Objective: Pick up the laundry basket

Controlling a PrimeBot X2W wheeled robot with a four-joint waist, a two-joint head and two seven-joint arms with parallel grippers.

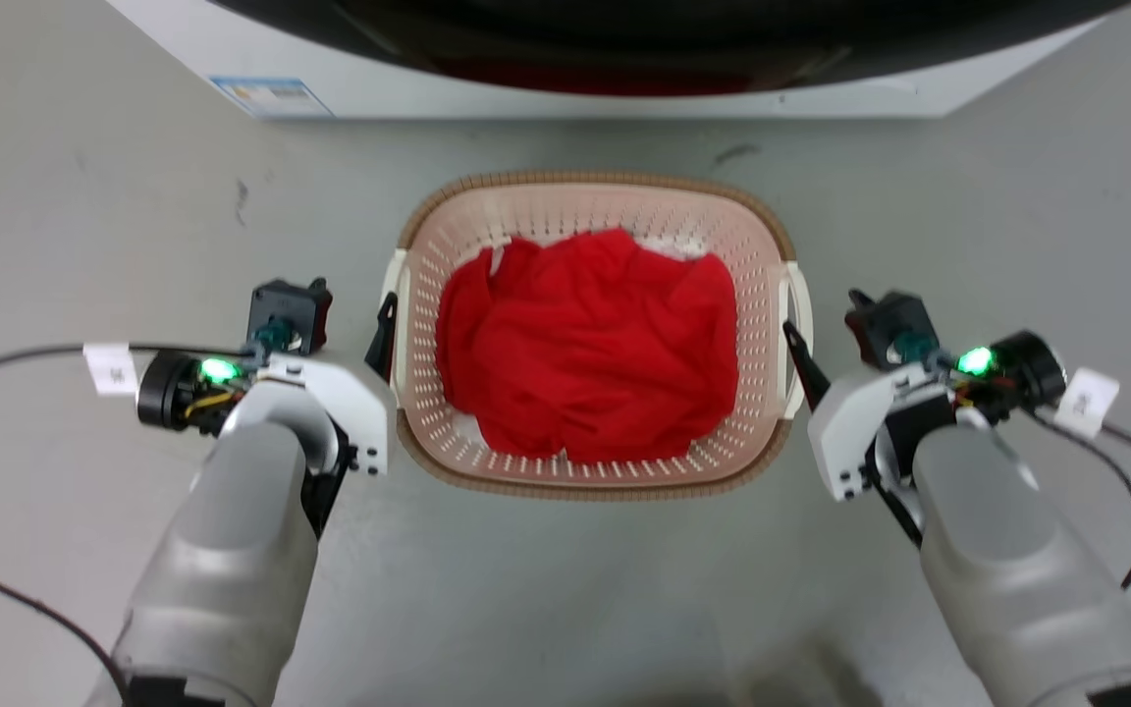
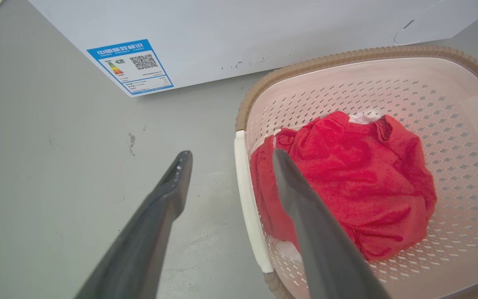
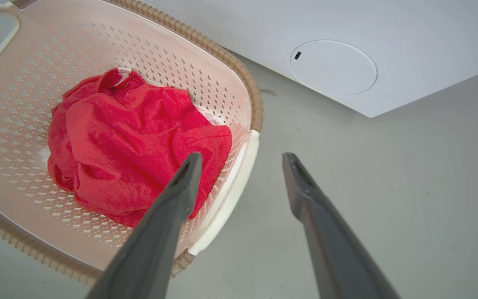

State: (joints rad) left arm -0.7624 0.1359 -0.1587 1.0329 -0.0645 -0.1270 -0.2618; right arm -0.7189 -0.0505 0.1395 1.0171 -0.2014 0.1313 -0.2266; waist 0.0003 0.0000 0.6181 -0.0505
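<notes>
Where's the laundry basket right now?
Centre of the head view, the laundry basket sits on the floor just before the washing machine, between the left gripper and right gripper.

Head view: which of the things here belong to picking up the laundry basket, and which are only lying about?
Belong to the job: laundry basket; left gripper, open astride the left handle; right gripper, open astride the right handle.
Only lying about: red cloth in the basket; washing machine behind it; blue label on the machine.
</notes>
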